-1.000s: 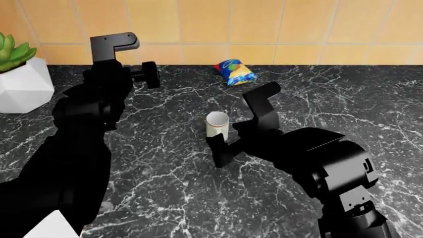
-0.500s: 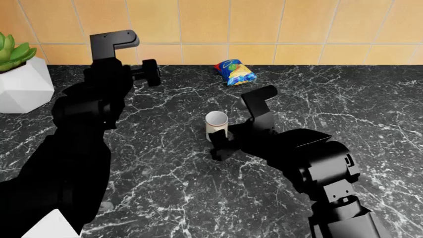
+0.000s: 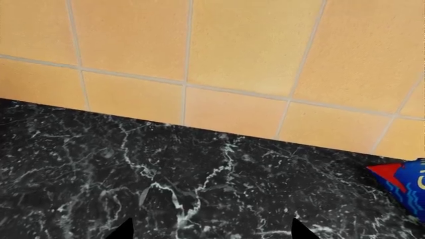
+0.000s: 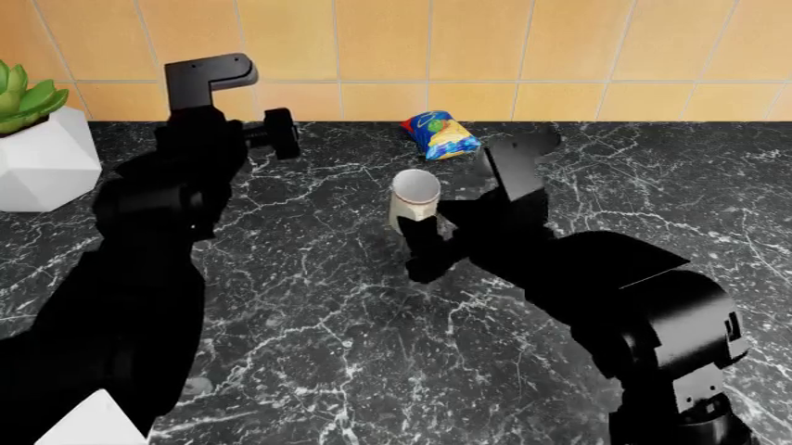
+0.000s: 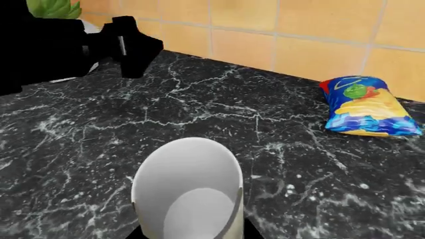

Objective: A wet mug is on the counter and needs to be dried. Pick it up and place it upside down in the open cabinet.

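The right pincer (image 4: pixel 421 243) is closed around the mug (image 4: pixel 413 197), holding it above the middle of the black marble worktop (image 4: pixel 371 352), tilted with its open mouth toward the head camera. The left pincer (image 4: pixel 274 137) hangs near the worktop's back edge, its fingers apart with nothing between them. A blue-and-yellow snack bag (image 4: pixel 440 134) lies by the back edge; a white faceted plant pot (image 4: pixel 44 158) stands at the left edge.
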Motion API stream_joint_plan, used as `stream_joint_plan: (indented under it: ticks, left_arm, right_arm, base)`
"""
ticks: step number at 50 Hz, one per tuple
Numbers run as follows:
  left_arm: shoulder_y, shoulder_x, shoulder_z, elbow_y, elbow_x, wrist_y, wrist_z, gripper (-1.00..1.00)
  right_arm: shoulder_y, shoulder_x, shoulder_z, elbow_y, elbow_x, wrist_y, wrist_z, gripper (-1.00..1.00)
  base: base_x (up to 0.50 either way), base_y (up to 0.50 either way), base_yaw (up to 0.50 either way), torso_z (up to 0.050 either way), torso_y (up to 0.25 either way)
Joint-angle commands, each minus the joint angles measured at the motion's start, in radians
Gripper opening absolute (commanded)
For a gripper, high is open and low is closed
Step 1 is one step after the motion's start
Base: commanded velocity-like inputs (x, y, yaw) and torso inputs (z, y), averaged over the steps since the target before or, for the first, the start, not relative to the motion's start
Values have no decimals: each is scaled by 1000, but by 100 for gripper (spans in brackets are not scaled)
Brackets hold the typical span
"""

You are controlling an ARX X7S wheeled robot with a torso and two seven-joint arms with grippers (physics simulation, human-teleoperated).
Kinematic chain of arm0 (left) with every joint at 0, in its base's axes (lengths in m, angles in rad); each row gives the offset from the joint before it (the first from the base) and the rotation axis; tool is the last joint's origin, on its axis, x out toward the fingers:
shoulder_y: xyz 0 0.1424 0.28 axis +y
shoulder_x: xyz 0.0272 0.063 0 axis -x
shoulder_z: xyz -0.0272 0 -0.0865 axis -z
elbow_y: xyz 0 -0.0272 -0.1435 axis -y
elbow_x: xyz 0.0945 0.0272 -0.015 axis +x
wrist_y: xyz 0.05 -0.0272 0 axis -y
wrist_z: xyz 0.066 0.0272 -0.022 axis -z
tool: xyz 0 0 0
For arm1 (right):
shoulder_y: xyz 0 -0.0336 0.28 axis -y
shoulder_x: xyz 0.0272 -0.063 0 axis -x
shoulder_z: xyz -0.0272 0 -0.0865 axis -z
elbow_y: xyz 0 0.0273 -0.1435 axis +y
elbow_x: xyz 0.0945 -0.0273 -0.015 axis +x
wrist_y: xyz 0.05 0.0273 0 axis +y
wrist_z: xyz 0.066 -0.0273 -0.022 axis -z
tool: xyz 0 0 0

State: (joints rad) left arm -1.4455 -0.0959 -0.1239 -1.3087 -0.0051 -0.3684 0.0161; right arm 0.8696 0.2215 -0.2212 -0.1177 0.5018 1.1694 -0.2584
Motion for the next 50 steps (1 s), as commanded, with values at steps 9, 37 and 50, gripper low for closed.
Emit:
stream_joint_plan:
  ticks: [9, 37, 50]
  left_arm:
    - [-68, -23, 10, 28, -9, -44, 133, 100]
    - [187, -43, 9, 1095, -171, -869, 300, 100]
    - [147, -74, 2, 1264, -278, -1085, 391, 100]
  right_arm:
    - [141, 93, 449, -563, 433, 400, 181, -100]
    - [-64, 775, -263, -787, -383, -497, 110, -100]
    - [-51, 900, -662, -496, -1297, -856, 225, -100]
  base:
    - [0, 0, 0, 0, 0]
    - [0, 0, 0, 0, 0]
    - [0, 0, 0, 0, 1]
